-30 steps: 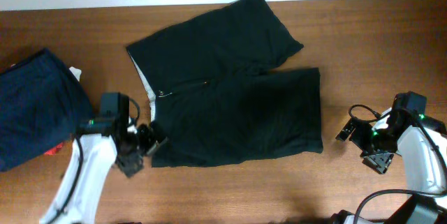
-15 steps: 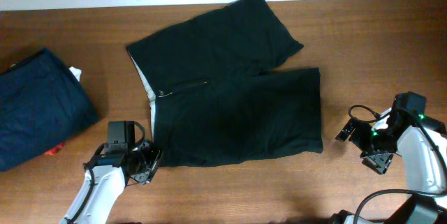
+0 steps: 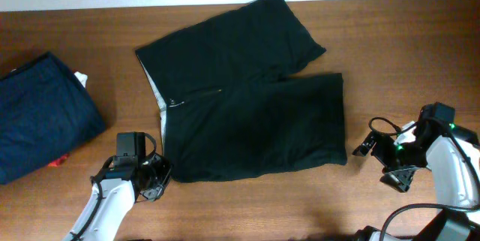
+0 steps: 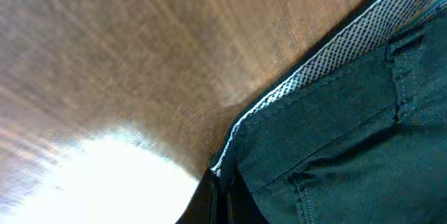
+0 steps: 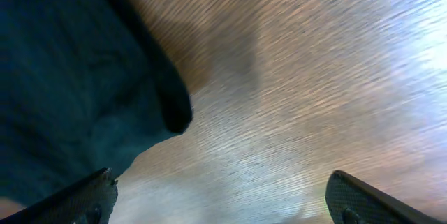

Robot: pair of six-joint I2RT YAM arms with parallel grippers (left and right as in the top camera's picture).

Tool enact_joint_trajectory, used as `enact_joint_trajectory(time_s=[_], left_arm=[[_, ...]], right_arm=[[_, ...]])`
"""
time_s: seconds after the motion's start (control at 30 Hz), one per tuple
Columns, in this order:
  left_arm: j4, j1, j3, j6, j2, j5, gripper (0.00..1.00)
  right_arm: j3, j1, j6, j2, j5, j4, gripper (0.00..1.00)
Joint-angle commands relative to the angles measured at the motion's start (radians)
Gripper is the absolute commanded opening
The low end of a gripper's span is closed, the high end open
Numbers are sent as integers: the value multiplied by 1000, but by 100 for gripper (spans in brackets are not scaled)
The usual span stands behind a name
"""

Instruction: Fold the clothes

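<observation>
The clothes, black shorts (image 3: pixel 247 113), lie spread flat in the middle of the table, waistband to the left and both legs pointing right. My left gripper (image 3: pixel 159 177) sits at the front-left corner of the waistband. In the left wrist view my left gripper (image 4: pixel 220 199) is shut on that waistband corner of the shorts (image 4: pixel 335 147), whose whitish lining shows along the edge. My right gripper (image 3: pixel 379 164) stands open just right of the front leg's hem. In the right wrist view my right gripper (image 5: pixel 223 199) is over bare wood, with the hem corner of the shorts (image 5: pixel 63 91) by its left finger (image 5: pixel 84 199).
A navy blue folded garment (image 3: pixel 41 113) lies at the left edge, with a red item (image 3: pixel 56 162) under its front and a white scrap (image 3: pixel 81 78) at its back. The wooden table (image 3: pixel 397 53) shows bare wood at the right and along the front.
My left gripper dropped to the table at the waistband's front-left corner and closed on it. My right gripper edged left toward the front leg's hem, still open.
</observation>
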Motion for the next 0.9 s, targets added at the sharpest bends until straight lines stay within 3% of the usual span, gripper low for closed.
enact_joint_trajectory(time_s=[0.0,0.27,0.47,0.53,0.7,0.77,0.87], left_arm=[[-73,0,-34,61,18,-47,1],[-89,-1,-34,61,18,-85,1],[-88,0,-34,61,18,-87,1],[-88,0,-34,61,18,-90,1],[-89,0,-34,87,18,-103,1],[-88,0,-34,87,18,-103,1],[-87,0,-34,87,18,-108,1]], right_arm=[[-70,21,-17,4,-97,37,99],[-223,187,146,4,-143,328,99],[-256,262,280,4,29,438,99],[-262,277,283,4,40,458,91],[-280,303,284,5,44,526,47],[-280,304,299,5,53,525,39],[-280,304,301,5,56,524,14]])
